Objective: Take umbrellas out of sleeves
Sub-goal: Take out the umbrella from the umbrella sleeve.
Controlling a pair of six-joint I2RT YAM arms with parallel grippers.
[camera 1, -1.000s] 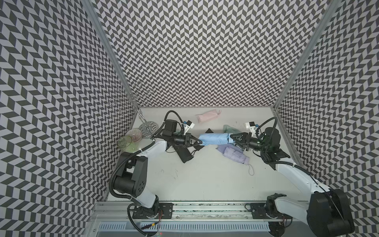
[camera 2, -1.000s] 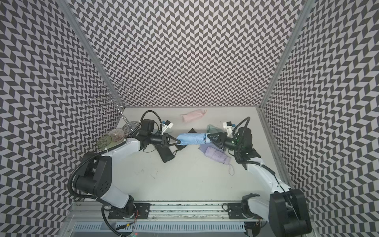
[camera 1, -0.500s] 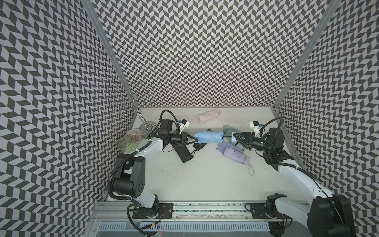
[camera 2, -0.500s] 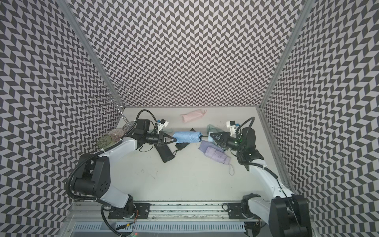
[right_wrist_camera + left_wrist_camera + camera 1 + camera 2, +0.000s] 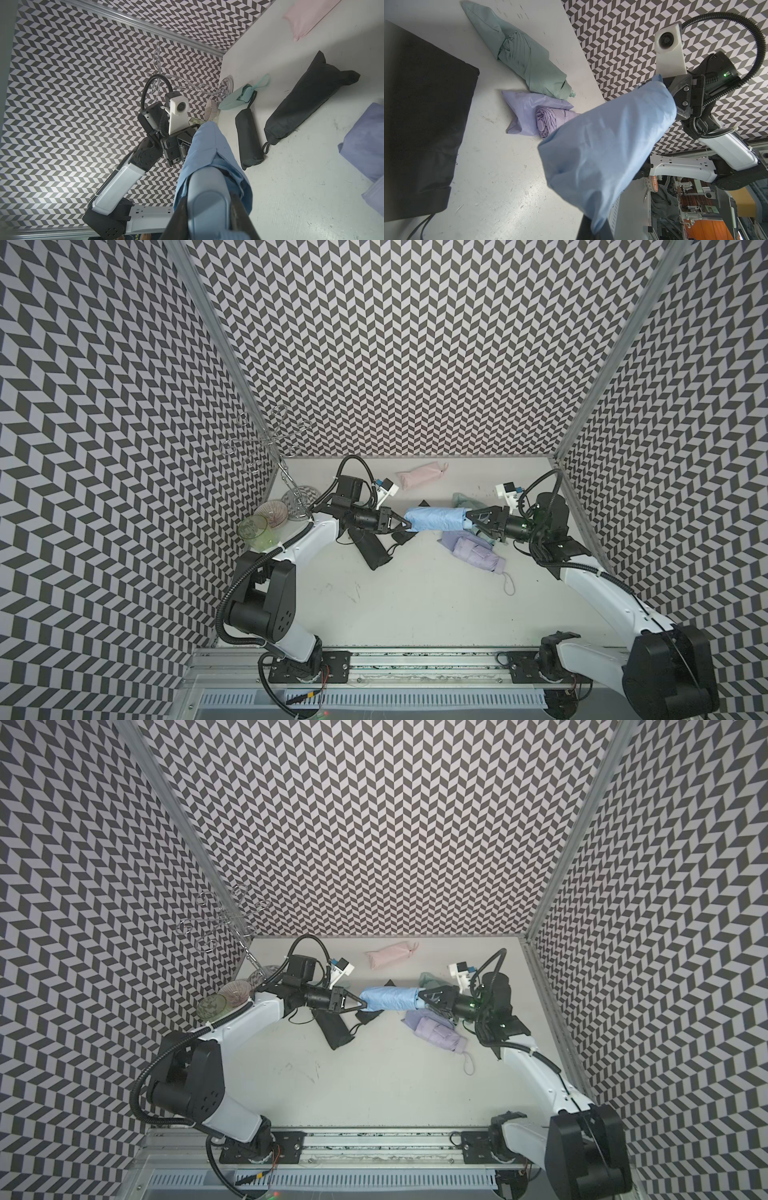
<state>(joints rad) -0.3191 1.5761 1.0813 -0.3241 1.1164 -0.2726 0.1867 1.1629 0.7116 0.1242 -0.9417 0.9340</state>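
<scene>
— Left gripper point(image 5: 405, 525), is it closed?
— Yes, fully. It pinches the closed end of the smooth blue sleeve point(image 5: 434, 519), which hangs stretched above the table point(image 5: 415, 593).
— And the right gripper point(image 5: 469, 519)?
— Almost closed. It clamps the blue umbrella point(image 5: 199, 187) by its rounded plastic handle point(image 5: 207, 207), at the sleeve's mouth. Most of the umbrella is inside the sleeve.
— Below them?
— The lavender umbrella point(image 5: 478, 553), pleated, lying on the table.

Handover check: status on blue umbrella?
Left end effector shut on light blue sleeve. Right end effector shut on light blue umbrella handle. Mostly sleeved, off table. Lavender umbrella on table nearby.
</scene>
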